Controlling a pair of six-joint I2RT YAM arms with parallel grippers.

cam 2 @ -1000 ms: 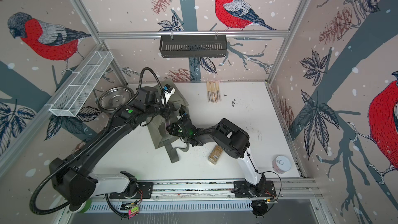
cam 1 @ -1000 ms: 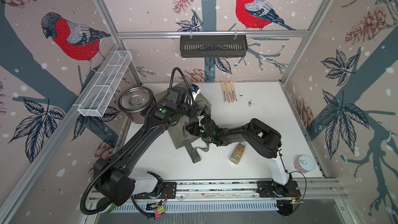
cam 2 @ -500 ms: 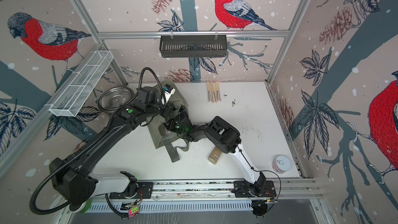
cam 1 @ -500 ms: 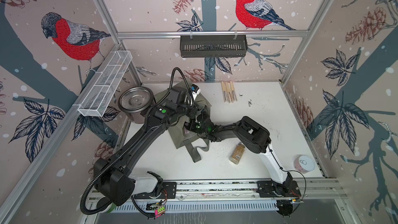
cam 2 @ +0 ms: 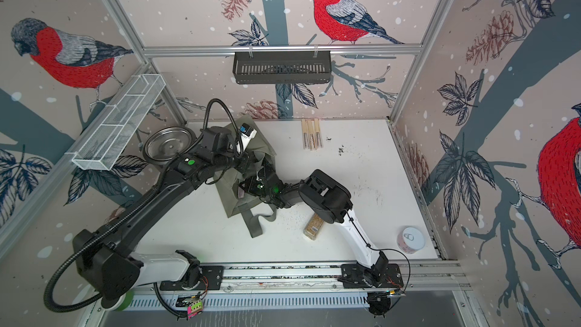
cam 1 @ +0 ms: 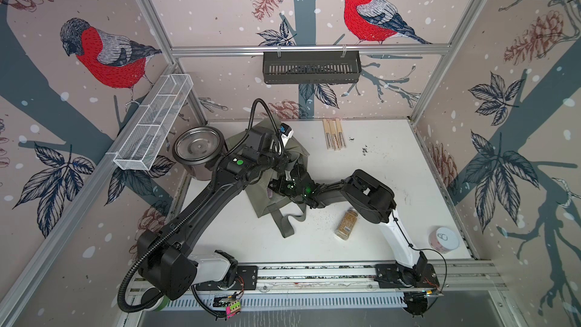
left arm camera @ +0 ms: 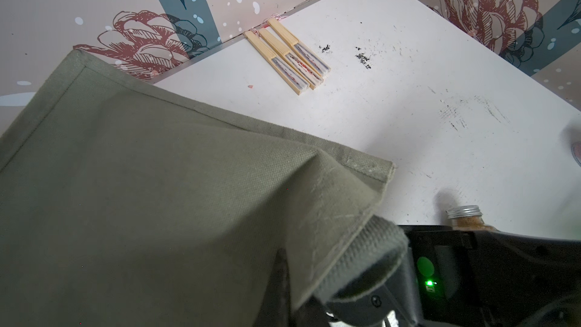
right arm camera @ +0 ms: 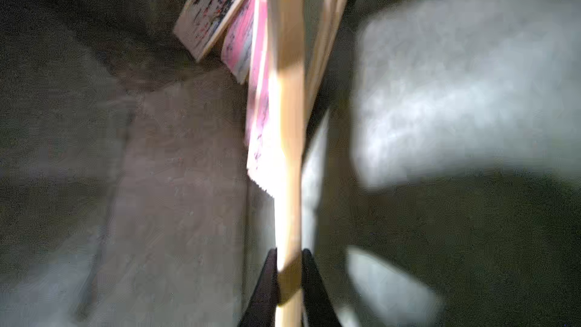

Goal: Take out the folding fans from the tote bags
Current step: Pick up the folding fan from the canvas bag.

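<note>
Three fans [cam 1: 334,134] lay out on table [cam 1: 393,165]. Right pincer [right arm camera: 289,278] clamped fourth fan [right arm camera: 287,152] inside bag [left arm camera: 157,199]; left pincer [left arm camera: 355,290] pinched bag rim. More fans remained inside.

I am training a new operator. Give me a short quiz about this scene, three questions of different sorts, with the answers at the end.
1. True or false: the right gripper is shut on a folding fan inside the tote bag.
2. How many fans lie side by side on the table near the back wall?
3. Which object lies on its side? A) the spice jar B) the steel pot C) the tin can

Key: 1 true; 2 three; 3 A.
</note>
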